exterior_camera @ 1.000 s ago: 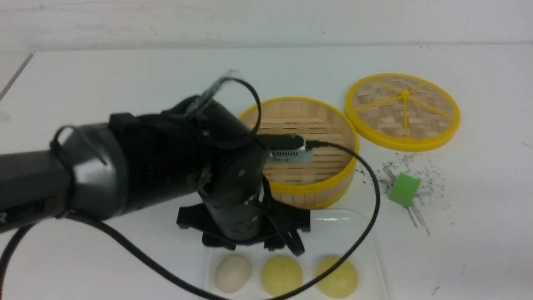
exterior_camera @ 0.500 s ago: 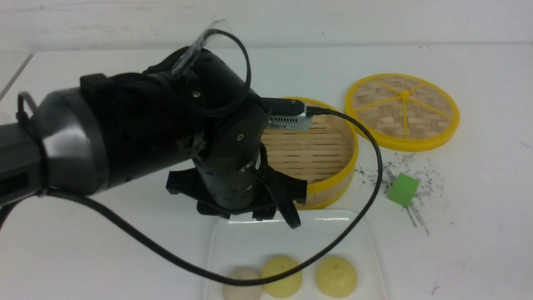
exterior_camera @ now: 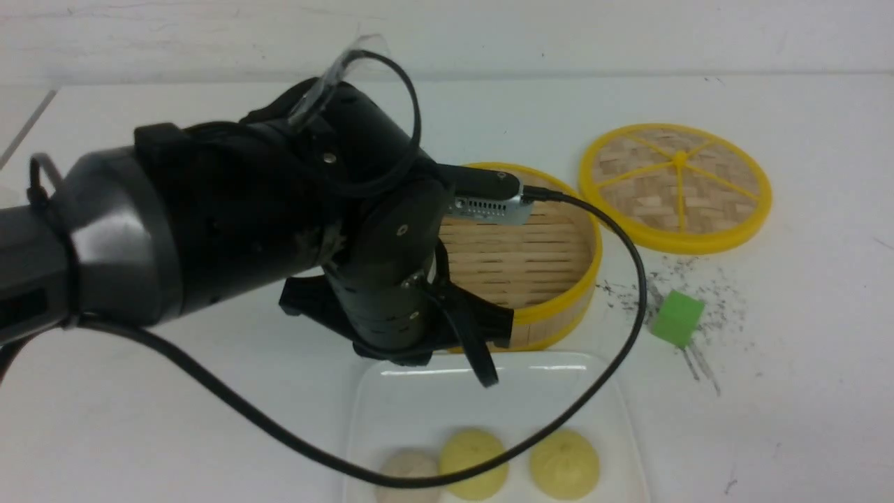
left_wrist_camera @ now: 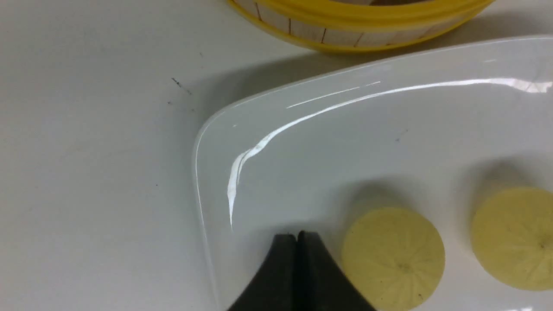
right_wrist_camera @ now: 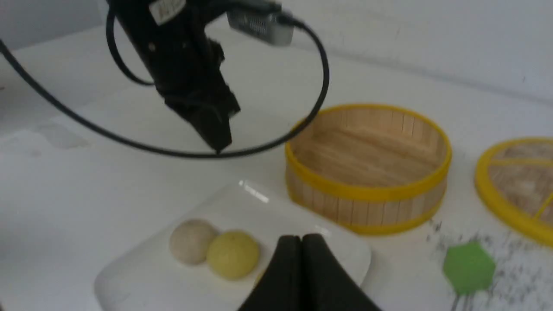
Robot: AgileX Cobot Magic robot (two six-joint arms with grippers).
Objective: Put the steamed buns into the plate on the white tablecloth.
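Three steamed buns lie in a row in the white plate (exterior_camera: pixel 489 398) on the white tablecloth (exterior_camera: pixel 174 419): an off-white bun (exterior_camera: pixel 410 475) and two pale yellow buns (exterior_camera: pixel 473 471) (exterior_camera: pixel 564 471). My left gripper (exterior_camera: pixel 487 377) is shut and empty, hanging above the plate's far edge, apart from the buns. In the left wrist view its tips (left_wrist_camera: pixel 297 235) are pressed together beside a yellow bun (left_wrist_camera: pixel 393 257); the off-white bun is hidden there. My right gripper (right_wrist_camera: pixel 301 242) is shut and empty, on the near side of the plate (right_wrist_camera: pixel 142 268), and out of the front view.
An empty yellow-rimmed bamboo steamer (exterior_camera: pixel 531 258) stands just behind the plate. Its woven lid (exterior_camera: pixel 675 185) lies at the back right. A green cube (exterior_camera: pixel 676 318) sits on dark scuff marks right of the steamer. The left arm's cable (exterior_camera: pixel 614 363) loops over the plate.
My left gripper has risen from just above the buns and drawn back toward the steamer, empty. All three buns stay in the plate.
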